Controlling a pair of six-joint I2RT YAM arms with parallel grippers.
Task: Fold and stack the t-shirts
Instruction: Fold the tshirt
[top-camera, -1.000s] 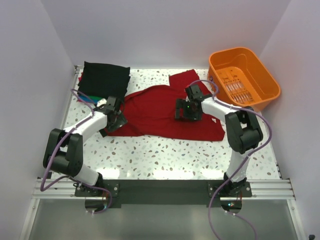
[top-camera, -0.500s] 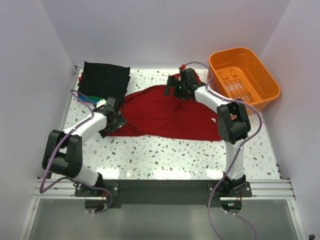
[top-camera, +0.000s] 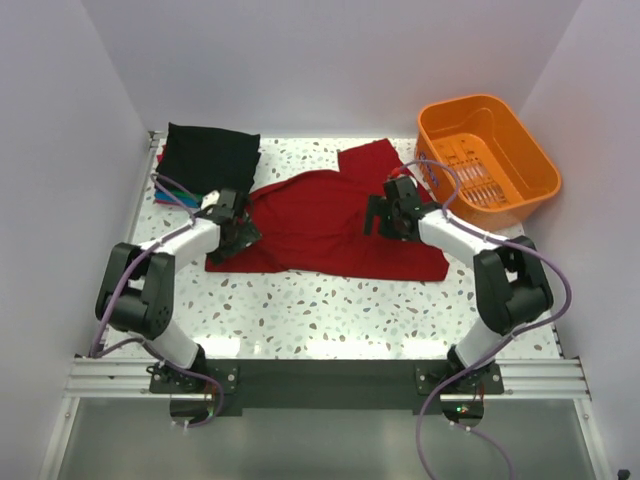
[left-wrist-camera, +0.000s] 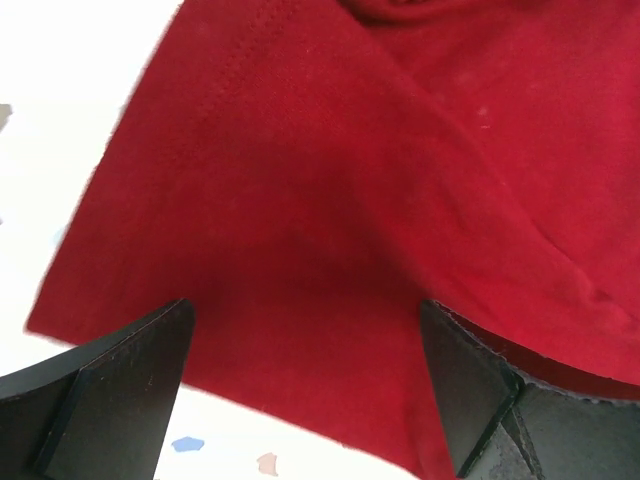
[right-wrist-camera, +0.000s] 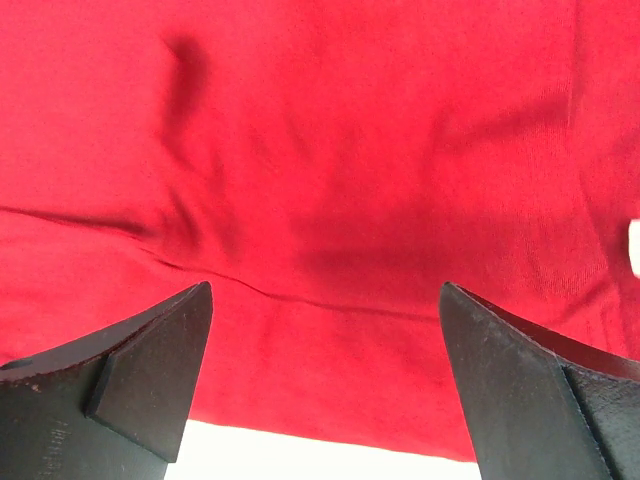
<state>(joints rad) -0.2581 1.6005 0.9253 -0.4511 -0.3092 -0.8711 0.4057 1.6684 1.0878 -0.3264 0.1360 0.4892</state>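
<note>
Left end effector (top-camera: 240, 235) is wide open, empty, over the left edge of the dark red t-shirt (top-camera: 310, 230). Right end effector (top-camera: 380, 218) is wide open, empty, over its right-centre. The shirt lies spread mid-frame on the bench (top-camera: 330, 310); the folded black t-shirt (top-camera: 208, 158) is at upper left.

Matt red cloth t-shirt (top-camera: 310, 225) (softly creased), glossy orange plastic basket (top-camera: 515, 205), smooth speckled table (top-camera: 330, 300)
</note>
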